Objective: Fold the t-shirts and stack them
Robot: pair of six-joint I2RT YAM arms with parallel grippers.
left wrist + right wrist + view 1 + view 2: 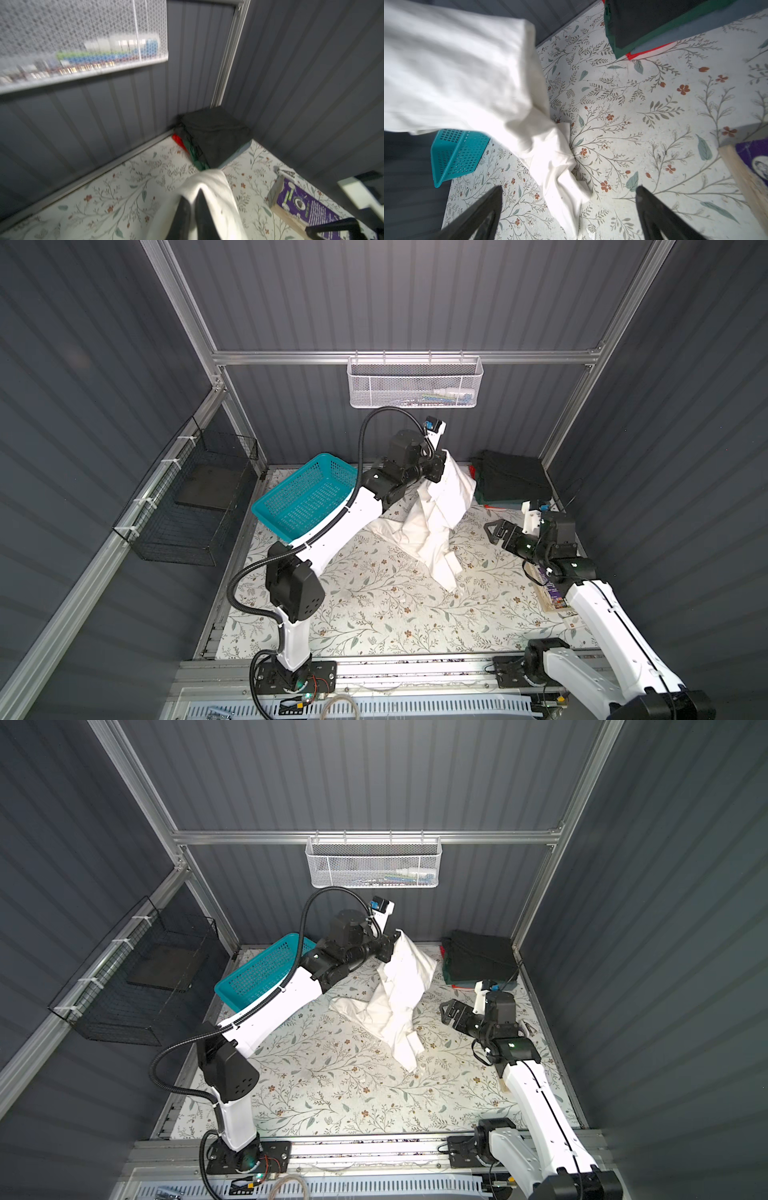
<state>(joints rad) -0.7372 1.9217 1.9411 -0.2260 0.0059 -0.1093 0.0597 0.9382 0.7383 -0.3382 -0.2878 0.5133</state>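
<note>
Black wire cage [187,506]: fixed to the left wall, off the table; a dark flat slab lies inside.

Teal perforated plastic basket [303,497]: far left corner of the floral-patterned table covering [374,605], tilted, partly behind the left arm.

White metal mesh basket [415,381]: hung on the back rail above the table; small blurred items inside.

Left gripper [192,196]: raised near the back wall, centre. Its jaws stand almost together. They pinch the top of the shirt, whose white cloth bunches over the dark fingertips [182,216].

Off-white cotton t-shirt [432,510]: unfolded and crumpled, centre-back of the table. Its upper end hangs from the left gripper; its lower part pools on the covering, with one end trailing toward the front.

Stack of folded shirts [515,481]: far right corner, against the walls. Black lies on top, then dark green, grey and red, the red edge showing at the bottom.

Right gripper [495,534]: right of the t-shirt, near the stack. Its jaws are spread wide and hold nothing.

Purple-printed flat item with a pale edge [550,593]: right table edge, partly under the right arm.
</note>
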